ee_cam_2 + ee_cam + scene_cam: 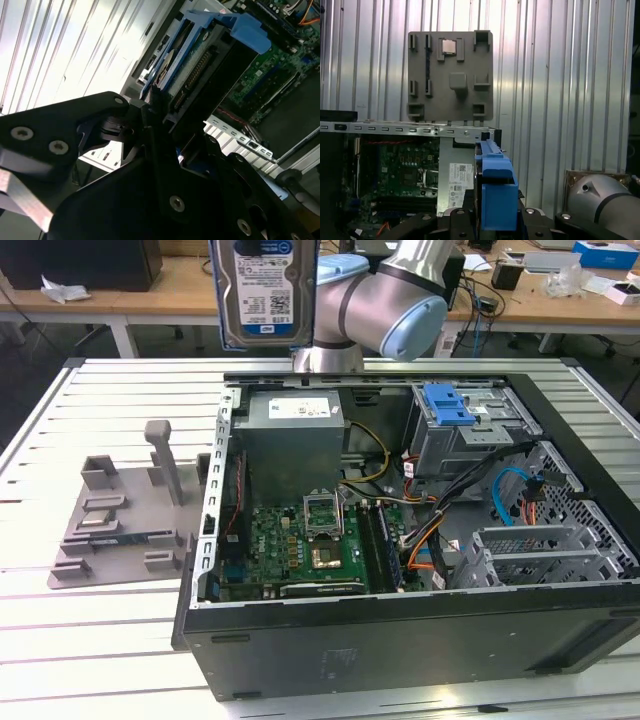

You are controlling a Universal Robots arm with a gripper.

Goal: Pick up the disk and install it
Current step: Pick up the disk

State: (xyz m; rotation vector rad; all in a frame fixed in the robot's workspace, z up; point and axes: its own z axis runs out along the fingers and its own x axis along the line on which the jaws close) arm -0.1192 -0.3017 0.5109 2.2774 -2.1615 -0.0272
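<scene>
Disk (265, 290) hangs high over the far side of the case (400, 640), label facing us, claw (159, 116) pinching its blue rail. Best carried level, square to the cage (450, 445), clear of those cables (480, 480).

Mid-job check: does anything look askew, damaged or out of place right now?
Nothing stands out. The disk is upright in the tool, held high over the open computer case; the grey fixture tray lies flat on the table.

Exterior view overlooks the computer case (400, 640); both wrist views share it.
</scene>
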